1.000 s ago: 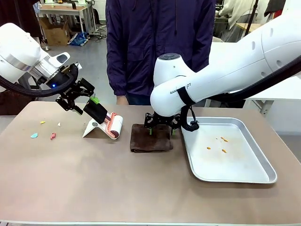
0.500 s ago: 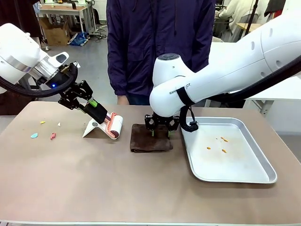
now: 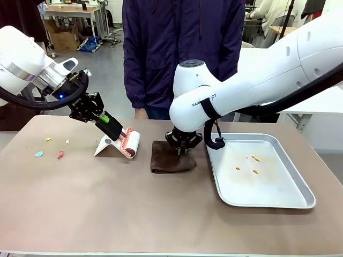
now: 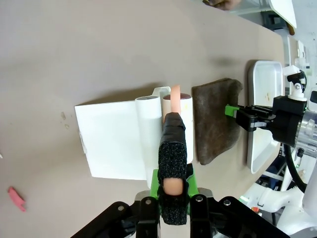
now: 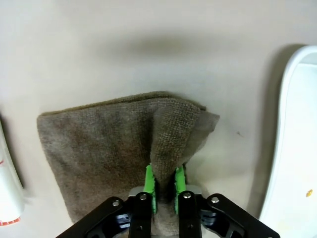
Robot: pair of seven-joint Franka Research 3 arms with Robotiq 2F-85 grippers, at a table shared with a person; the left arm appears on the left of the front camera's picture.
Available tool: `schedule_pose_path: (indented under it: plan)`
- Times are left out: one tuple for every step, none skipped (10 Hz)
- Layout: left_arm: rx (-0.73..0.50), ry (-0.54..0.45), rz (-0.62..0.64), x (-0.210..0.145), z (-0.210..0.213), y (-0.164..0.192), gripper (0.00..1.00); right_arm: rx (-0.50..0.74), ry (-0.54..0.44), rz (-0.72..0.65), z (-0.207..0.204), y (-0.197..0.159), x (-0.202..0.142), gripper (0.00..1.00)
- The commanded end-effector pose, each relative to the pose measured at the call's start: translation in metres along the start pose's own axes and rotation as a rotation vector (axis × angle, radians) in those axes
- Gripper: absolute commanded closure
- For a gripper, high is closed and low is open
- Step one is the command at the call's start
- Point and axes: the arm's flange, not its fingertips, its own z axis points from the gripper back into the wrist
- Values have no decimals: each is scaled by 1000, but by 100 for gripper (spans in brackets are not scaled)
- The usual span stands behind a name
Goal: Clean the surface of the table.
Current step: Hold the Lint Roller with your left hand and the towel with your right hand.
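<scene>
The table (image 3: 107,209) carries everything in use, and its beige-brown top extends on all sides of the brown cloth (image 3: 172,160), which lies on it near the middle. The top appears rigid, smooth and matte, and too large to shift. It is probably best treated as a surface to work across, not a thing to grasp, with contact made through the tools. The cloth looks soft and limp, so a raised fold is the likely place to take it. The right gripper (image 3: 183,148) does this, its green pads pressed together on a pinched ridge of the cloth. The left gripper (image 3: 105,118), to the robot's left of the cloth, is clamped on the black-wrapped handle of the lint roller (image 3: 130,142). The roller head rests just beside the cloth on a white folded holder (image 3: 106,145). Coloured scraps (image 3: 49,153) lie well to the left of the cloth, and the silver tray (image 3: 292,202) sits just to its right. The front view gives the overall layout, including the scraps, the orange crumbs in the tray and a person (image 3: 182,53) standing beyond the cloth. The right wrist view shows the ridge caught between the pads and a loose corner toward the tray rim, detail the arm covers from the front. The left wrist view shows the handle seated squarely between the pads.
</scene>
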Motion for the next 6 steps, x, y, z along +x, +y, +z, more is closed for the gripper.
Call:
schedule_pose_path:
  plan:
    - [0, -25, -23, -7, -2, 4, 100, -11, 3, -28, -4, 1, 1, 100]
    - [-3, -27, -27, -8, -1, 4, 100, -10, 7, -27, -4, 1, 1, 100]
    - [-5, -30, -30, -9, -1, 4, 100, -9, 11, -27, -4, 0, 1, 100]
    - [-12, -31, -32, -9, 0, 4, 100, -6, 11, -29, -4, 0, 1, 100]
    - [-23, -35, -38, -10, 1, 3, 100, -1, 11, -31, -3, 0, 1, 100]
    - [-35, -48, -43, -11, 3, 3, 100, 16, 24, -28, -1, -2, 1, 100]
